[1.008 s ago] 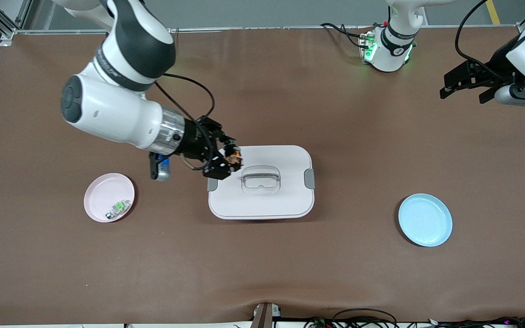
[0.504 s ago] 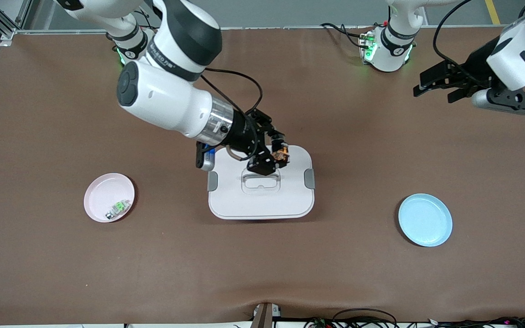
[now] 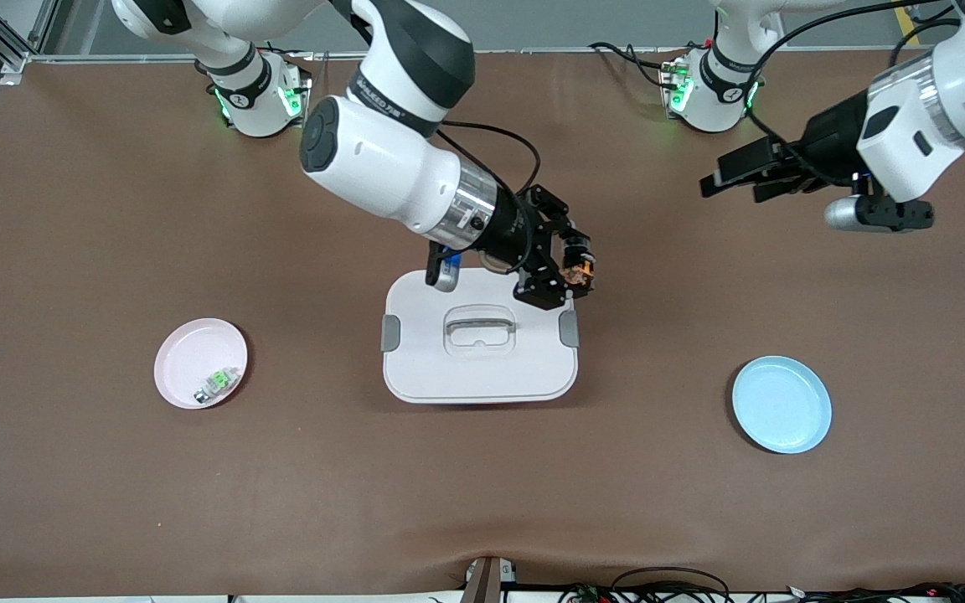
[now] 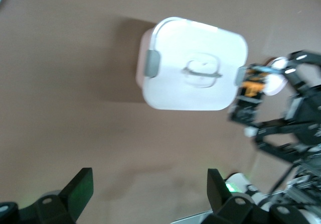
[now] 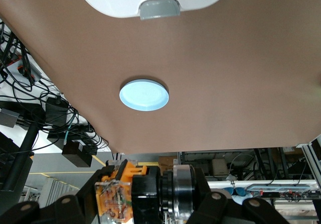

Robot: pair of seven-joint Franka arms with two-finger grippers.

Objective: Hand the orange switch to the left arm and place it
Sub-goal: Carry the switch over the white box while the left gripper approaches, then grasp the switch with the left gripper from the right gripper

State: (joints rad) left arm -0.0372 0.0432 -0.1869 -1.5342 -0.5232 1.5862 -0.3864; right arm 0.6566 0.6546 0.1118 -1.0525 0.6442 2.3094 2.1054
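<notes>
My right gripper (image 3: 576, 272) is shut on the orange switch (image 3: 575, 273) and holds it in the air over the corner of the white box (image 3: 479, 362) toward the left arm's end. In the right wrist view the switch (image 5: 120, 196) sits between the jaws, with the box's edge and grey latch (image 5: 158, 8) in sight. My left gripper (image 3: 738, 186) is open and empty, up over bare table near the left arm's base. In the left wrist view its fingers (image 4: 80, 188) stand wide apart; the box (image 4: 193, 96) and the switch (image 4: 251, 87) show farther off.
A pink plate (image 3: 188, 352) with a tiny green-and-clear component (image 3: 216, 383) lies toward the right arm's end. A light blue plate (image 3: 781, 404) lies toward the left arm's end; it also shows in the right wrist view (image 5: 143, 94). Brown mat covers the table.
My right gripper has carried the switch over the box's lid toward the left arm's end. My left gripper has moved toward the middle of the table, closer to the right gripper.
</notes>
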